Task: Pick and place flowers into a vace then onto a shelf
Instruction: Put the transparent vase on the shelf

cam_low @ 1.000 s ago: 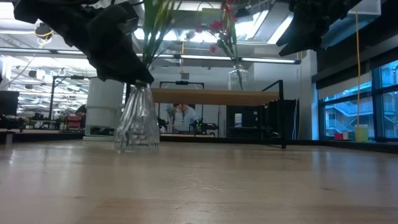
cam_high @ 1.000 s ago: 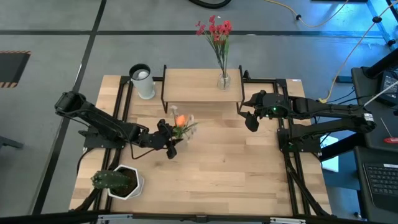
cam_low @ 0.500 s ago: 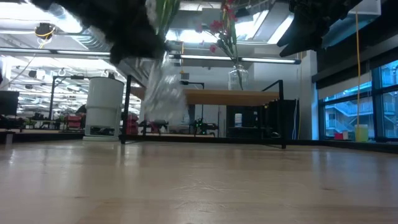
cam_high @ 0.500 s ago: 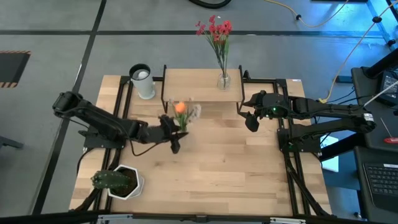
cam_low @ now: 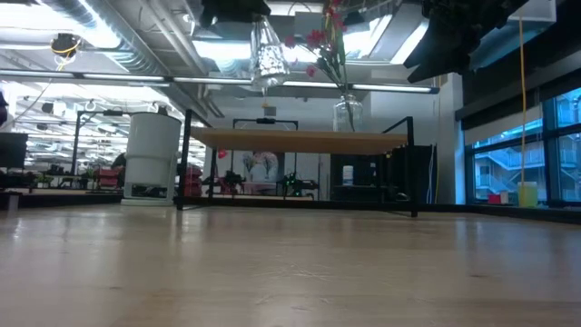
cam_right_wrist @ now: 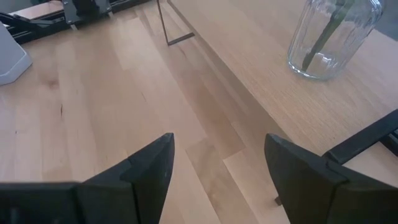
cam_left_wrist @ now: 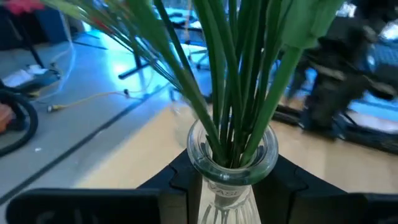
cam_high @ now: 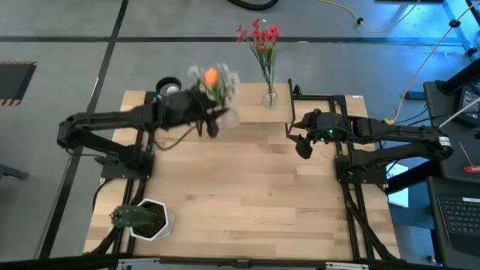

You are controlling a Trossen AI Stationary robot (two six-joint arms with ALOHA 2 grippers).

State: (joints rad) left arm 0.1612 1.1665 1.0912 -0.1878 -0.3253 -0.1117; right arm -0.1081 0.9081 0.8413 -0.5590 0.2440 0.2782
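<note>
My left gripper (cam_high: pixel 204 114) is shut on a clear glass vase (cam_low: pixel 266 53) of green-stemmed flowers with an orange tulip head (cam_high: pixel 212 75) and white blossoms. It hangs in the air over the left part of the low light-wood shelf (cam_high: pixel 244 109). A second glass vase (cam_high: pixel 270 97) with a spray of red blossoms (cam_high: pixel 259 34) stands on its base on the shelf's right part. My right gripper (cam_high: pixel 301 142) hovers open beside the shelf's right end; in its wrist view (cam_right_wrist: pixel 217 168) the fingers stand wide apart over bare tabletop. My left gripper pinches the vase's narrow neck (cam_left_wrist: pixel 231 177) just below the rim between its two fingers (cam_left_wrist: pixel 180 183), one on each side. The fingers come level from the table's left. The vase is lifted clear of shelf and table, roughly upright, its stems (cam_left_wrist: pixel 230 81) rising from the mouth.
A white cylinder (cam_high: pixel 172 97) stands at the table's far left, beside the shelf's left black leg (cam_low: pixel 186 159). A green spiky plant in a white pot (cam_high: pixel 142 219) sits at the near left corner. The light-wood tabletop (cam_high: pixel 255 195) lies bare in the middle.
My left gripper has lifted the vase with its flowers off the table and carried it up and toward the far edge, from in front of the shelf to above the shelf's left part. The vase has stayed roughly upright in the hold.
</note>
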